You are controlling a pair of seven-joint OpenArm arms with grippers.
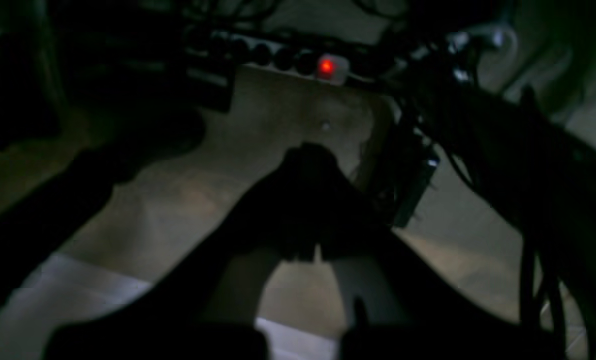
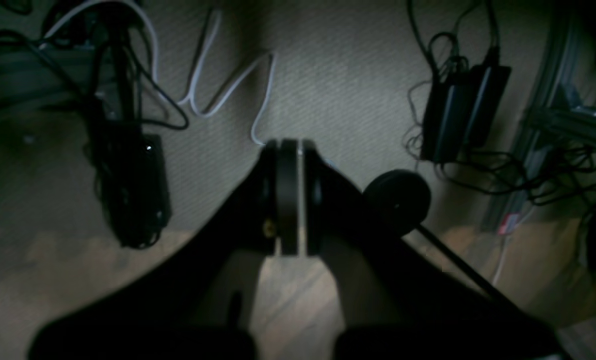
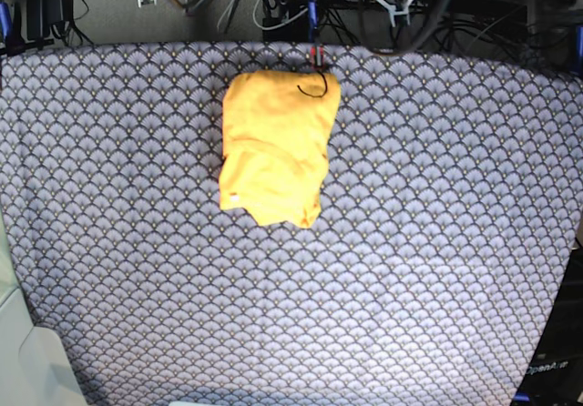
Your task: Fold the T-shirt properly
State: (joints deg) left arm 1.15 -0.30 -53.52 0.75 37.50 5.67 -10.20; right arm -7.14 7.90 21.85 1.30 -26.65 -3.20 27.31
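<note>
A scallop-patterned tabletop filled the base view. The yellow-orange T-shirt lay folded into a compact bundle at upper centre, a thin black cable crossing its top edge. Both pincers, left pincer and right pincer, were closed and empty above the floor.

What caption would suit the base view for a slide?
Folded yellow-orange T-shirt lying on the scallop-patterned cloth near the table's far edge, no arms over the workspace.
</note>
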